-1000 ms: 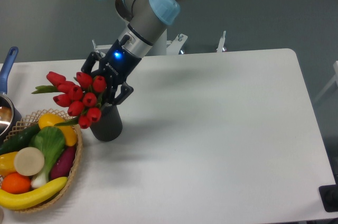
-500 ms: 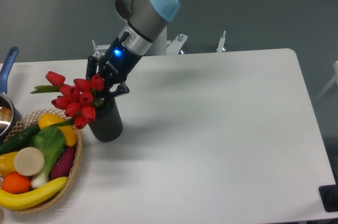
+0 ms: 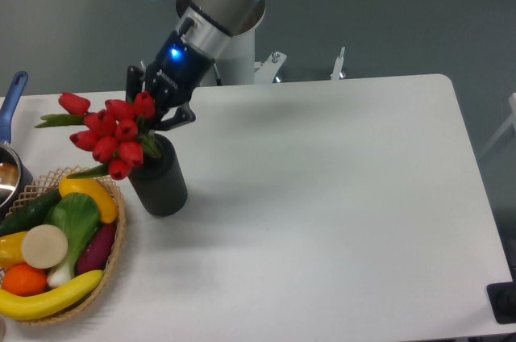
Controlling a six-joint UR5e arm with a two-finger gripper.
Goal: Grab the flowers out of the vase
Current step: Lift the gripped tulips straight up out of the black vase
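Jaws: gripper (image 3: pixel 153 120) closed around the stems of the flowers (image 3: pixel 109 134).
Flowers: tilted left, buds just above the vase (image 3: pixel 159 181) rim.
Vase: upright on the white surface (image 3: pixel 339 197), touching the wicker basket (image 3: pixel 113 257).

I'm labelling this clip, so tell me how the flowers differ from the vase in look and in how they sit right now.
The flowers are bright red buds with green stems and leaves; the vase is plain matte dark grey. The flowers lean left, held by the gripper; the vase stands upright on the table. The flowers are a loose cluster; the vase is one solid cylinder. Both sit beside the basket.
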